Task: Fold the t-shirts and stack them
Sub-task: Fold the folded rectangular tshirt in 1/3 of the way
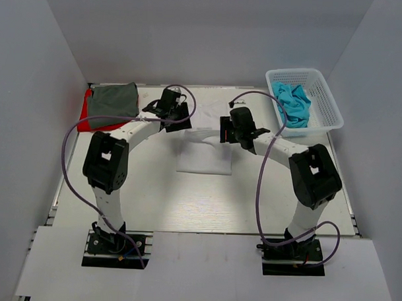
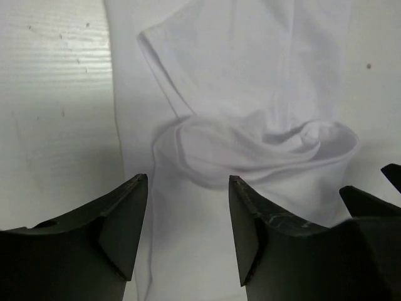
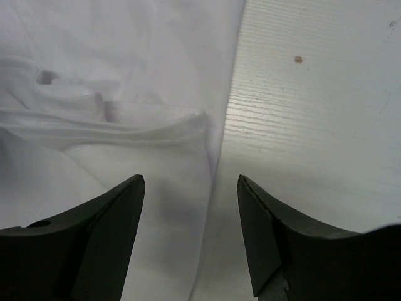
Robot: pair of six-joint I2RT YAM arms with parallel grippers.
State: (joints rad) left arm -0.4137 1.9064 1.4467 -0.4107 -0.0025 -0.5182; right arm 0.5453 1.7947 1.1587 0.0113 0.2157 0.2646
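A white t-shirt (image 1: 202, 154) lies partly folded in the middle of the table, between both arms. My left gripper (image 1: 178, 115) hovers over its far left part, jaws open, nothing between them; the left wrist view shows the gripper (image 2: 188, 182) above rumpled white cloth (image 2: 250, 144). My right gripper (image 1: 223, 131) is over the shirt's far right edge, open and empty; in its wrist view the gripper (image 3: 191, 182) straddles the cloth's edge (image 3: 156, 163). A dark grey t-shirt (image 1: 113, 98) lies folded on a red t-shirt (image 1: 85, 113) at the back left. A turquoise t-shirt lies in the basket.
A white mesh basket (image 1: 328, 105) stands at the back right corner. Grey walls close the table on three sides. Purple cables loop from both arms. Bare white tabletop (image 1: 199, 203) lies in front of the shirt.
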